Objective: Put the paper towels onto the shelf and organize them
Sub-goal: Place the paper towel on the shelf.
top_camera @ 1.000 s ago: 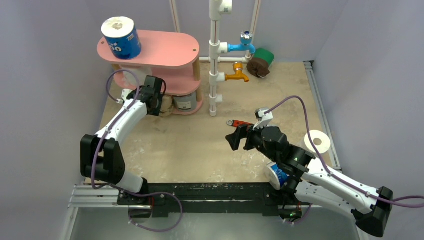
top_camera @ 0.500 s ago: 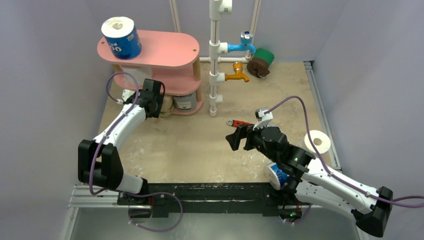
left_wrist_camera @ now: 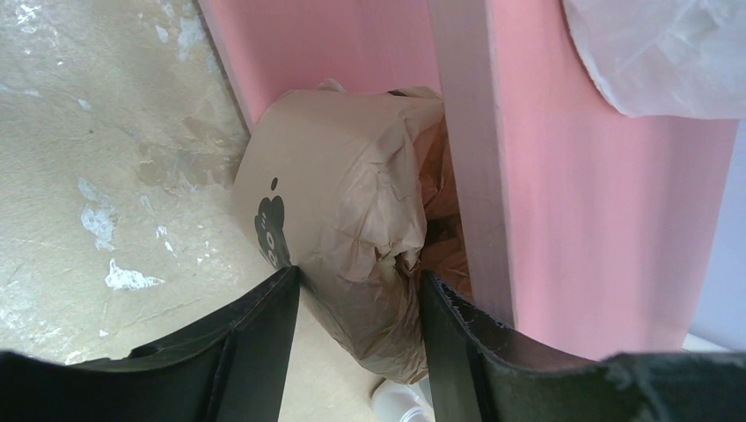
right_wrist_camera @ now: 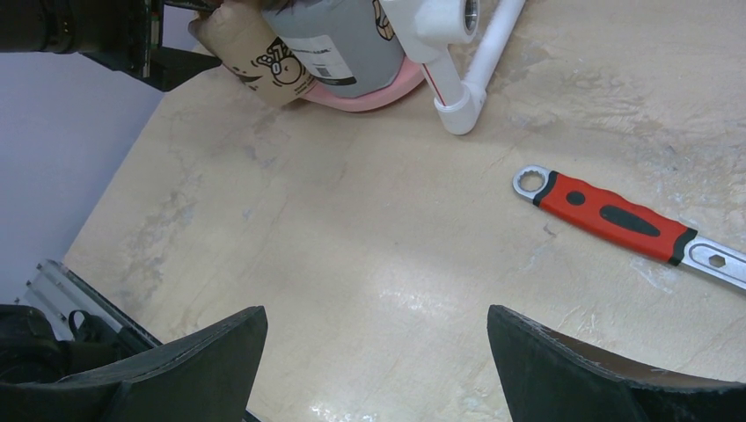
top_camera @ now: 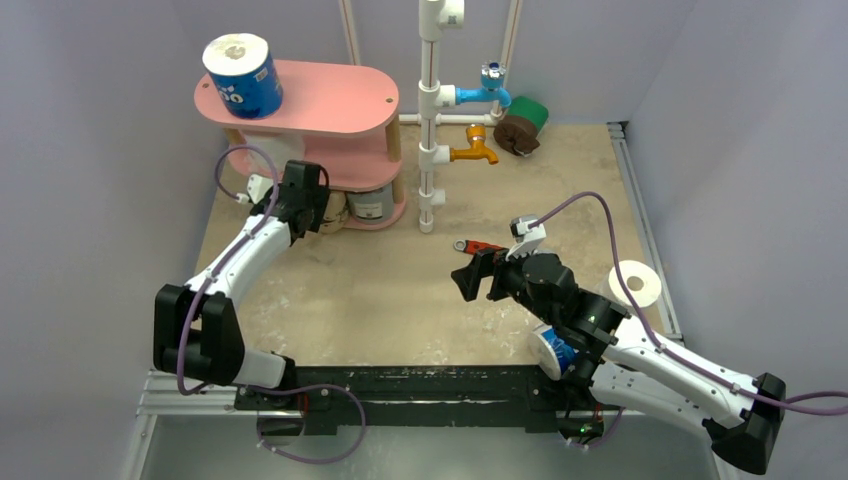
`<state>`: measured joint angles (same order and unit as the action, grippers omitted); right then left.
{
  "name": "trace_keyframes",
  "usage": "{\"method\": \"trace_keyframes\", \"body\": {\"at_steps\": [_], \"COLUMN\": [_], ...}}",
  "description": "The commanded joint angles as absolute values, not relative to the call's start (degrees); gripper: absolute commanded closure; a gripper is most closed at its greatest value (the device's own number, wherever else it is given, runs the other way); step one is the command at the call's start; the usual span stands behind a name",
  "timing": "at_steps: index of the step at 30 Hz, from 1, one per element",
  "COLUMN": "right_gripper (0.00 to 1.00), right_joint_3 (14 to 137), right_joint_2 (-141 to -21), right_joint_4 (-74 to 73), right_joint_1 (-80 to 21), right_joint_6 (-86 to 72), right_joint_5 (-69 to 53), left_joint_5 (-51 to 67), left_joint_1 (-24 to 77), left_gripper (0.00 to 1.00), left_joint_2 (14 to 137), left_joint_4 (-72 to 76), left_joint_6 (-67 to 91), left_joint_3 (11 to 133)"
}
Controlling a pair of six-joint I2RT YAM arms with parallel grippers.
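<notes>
from above we see left fingers (top_camera: 318, 207) clasping a brown roll (top_camera: 336, 212) on the lowest board of the pink shelf (top_camera: 330, 100), grey roll (top_camera: 371, 204) just beside, right fingers (top_camera: 475, 278) wide, red wrench (top_camera: 487, 247) just ahead, left wrist, paw print (left_wrist_camera: 273, 230) by the fingers, right wrist, grey label (right_wrist_camera: 330, 61) unreadable

The left gripper (left_wrist_camera: 359, 274) clasps a brown roll (left_wrist_camera: 334, 202) — one black finger (left_wrist_camera: 255, 352) pressed to each side of its crumpled end. The roll bears a black paw mark and is pushed up against the pink shelf (left_wrist_camera: 563, 220). A white roll (left_wrist_camera: 660, 53) shows at upper right — the table (left_wrist_camera: 106, 132) at left.
</notes>
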<state>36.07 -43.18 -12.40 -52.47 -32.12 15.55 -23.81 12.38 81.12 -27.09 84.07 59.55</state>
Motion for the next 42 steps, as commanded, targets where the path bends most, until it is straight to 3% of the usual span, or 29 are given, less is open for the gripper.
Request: {"method": "trace_keyframes", "body": {"at_steps": [1, 32, 39, 42], "right_gripper": [0.01, 0.01, 0.01, 0.01], "right_joint_3": [35.6, 35.8, 35.7, 35.5], "right_joint_2": [-43.1, -43.9, -43.3, -43.4], "right_joint_4": [-10.4, -10.7, -10.5, -10.1], "right_joint_1": [-52.3, -52.3, -52.3, -52.3], "right_joint_6": [-32.2, -32.2, -32.3, -32.3], "right_joint_5": [16.3, 16.4, 16.4, 16.1], "left_joint_5": [-22.6, -17.4, -18.7, -19.0], "left_joint_1": [11.7, 10.2, 10.2, 10.2], "left_gripper": [0.48, 0.38, 0.37, 0.41], "left_joint_2": [79.3, 69.6, 61.5, 55.1], "left_joint_4": [-21.4, -26.2, -34.8, -31.6], "left_joint_6": [81.6, 71.9, 61.5, 51.2], "left_joint_3": [58.4, 55.5, 56.7, 52.5]}}
